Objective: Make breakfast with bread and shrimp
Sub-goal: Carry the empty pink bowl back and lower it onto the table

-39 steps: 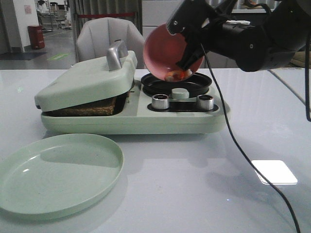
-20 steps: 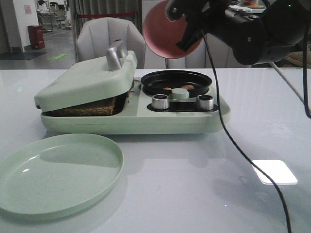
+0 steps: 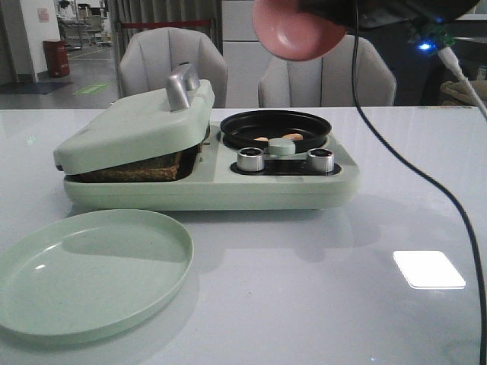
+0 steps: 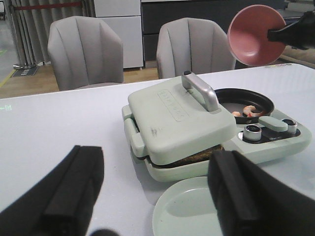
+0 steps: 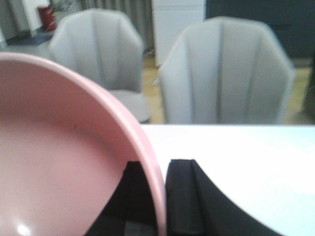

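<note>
The pale green breakfast maker stands mid-table with its lid down on the bread, whose brown edge shows in the gap; the bread also shows in the left wrist view. The shrimp lie in the black round pan, also seen in the left wrist view. My right gripper is shut on the rim of an empty pink bowl, held high above the pan. My left gripper is open and empty, near the table's front left.
A pale green plate lies at the front left, in front of the appliance. Two silver knobs sit below the pan. A black cable hangs across the right side. Two grey chairs stand behind the table.
The shrimp left the tilted pink bowl and now lie in the black pan. My right gripper has lifted the empty bowl up and to the right.
</note>
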